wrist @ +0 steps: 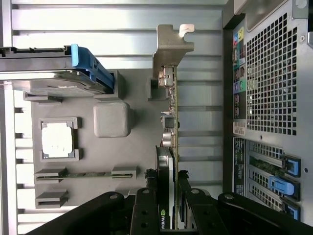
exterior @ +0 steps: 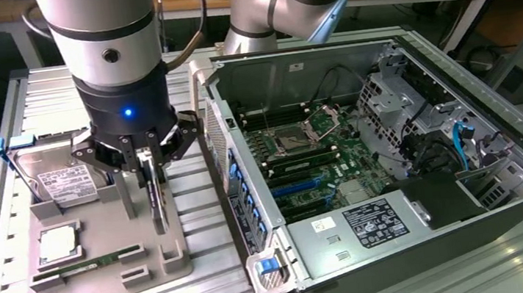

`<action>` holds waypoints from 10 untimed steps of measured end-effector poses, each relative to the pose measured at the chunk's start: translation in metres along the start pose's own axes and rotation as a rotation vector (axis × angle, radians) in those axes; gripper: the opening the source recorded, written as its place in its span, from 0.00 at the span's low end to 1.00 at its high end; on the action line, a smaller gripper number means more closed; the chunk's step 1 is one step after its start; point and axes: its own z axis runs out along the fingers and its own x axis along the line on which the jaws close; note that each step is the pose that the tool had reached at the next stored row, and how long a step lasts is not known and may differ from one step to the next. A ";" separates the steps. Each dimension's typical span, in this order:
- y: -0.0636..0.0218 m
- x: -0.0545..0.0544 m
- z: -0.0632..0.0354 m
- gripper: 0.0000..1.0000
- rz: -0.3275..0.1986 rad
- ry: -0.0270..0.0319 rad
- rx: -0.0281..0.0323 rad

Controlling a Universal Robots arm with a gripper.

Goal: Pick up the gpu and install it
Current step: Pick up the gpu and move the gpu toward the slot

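**The gpu (exterior: 156,203), a thin dark circuit card with a silvery end bracket, pinched on edge above its tray**

In the exterior view the card hangs upright above the grey moulded tray (exterior: 113,230), along the tray's edge nearest the open black computer case (exterior: 496,127). A boxy silver hard drive (exterior: 63,176) sits at the tray's far corner. The black multi-link gripper (exterior: 150,163) hangs straight over the card, squeezing its top edge from both sides. To my eye it is a light, stiff, breakable thing. It is best held by the board edge and cooler shroud, never by the fan or the contacts. Its lower edge is clear of the tray's holders.

The wrist view looks along the card. The metal bracket (wrist: 171,46) is at the far end, and the black cooler (wrist: 164,161) sits between the fingers (wrist: 145,205), which press on both faces. The linkage masks exactly where the pads meet the card.
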 end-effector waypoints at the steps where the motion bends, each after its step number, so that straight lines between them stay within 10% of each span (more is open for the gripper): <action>1: 0.0001 0.000 -0.0014 0.27 0.000 0.0000 0.0000; 10: 0.0007 0.000 -0.0152 0.27 0.000 0.0000 0.0000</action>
